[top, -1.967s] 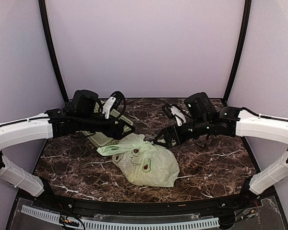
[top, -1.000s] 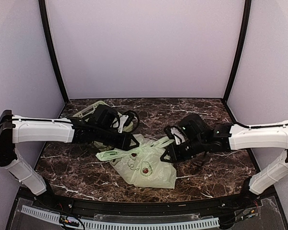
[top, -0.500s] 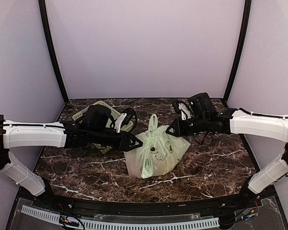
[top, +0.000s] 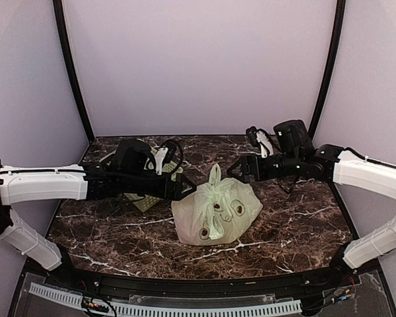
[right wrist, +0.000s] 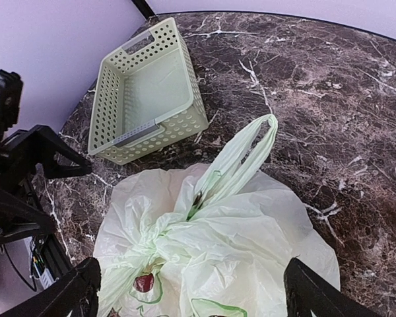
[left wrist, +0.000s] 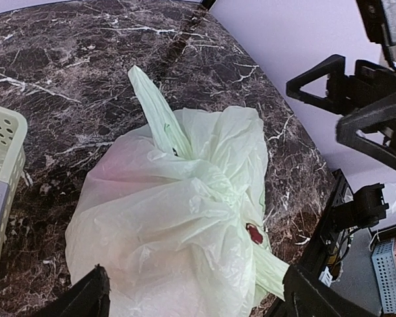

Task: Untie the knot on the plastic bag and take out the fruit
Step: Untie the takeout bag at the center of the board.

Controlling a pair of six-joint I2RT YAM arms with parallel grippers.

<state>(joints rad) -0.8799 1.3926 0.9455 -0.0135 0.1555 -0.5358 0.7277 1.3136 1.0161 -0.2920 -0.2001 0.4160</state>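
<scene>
Plastic bag (top: pixel 216 214) upright at the middle of the worktop (top: pixel 297 224), broad at the base and gathered to a neck. Likely stood this way to put the knot (right wrist: pixel 195 203) on top, within reach from both sides. Thin, crinkled, see-through pale green film with small red marks; one loop handle poking up from the tie, another trailing down the front. Knot small, twisted, tightly bunched, not yet undone. Fruit not to be made out: only rounded bulges and a faint pink blush through the film. Left hand (top: pixel 187 188) just beside the bag's left flank, fingers wide apart, clamped on nothing. Right hand (top: pixel 235 173) near the bag's upper right, likewise spread and bare. Probably poised to pinch opposite strands of the tie. Rigid perforated basket (right wrist: pixel 119 119) toward the far left corner, behind the left hand, seemingly there to take the fruit.
</scene>
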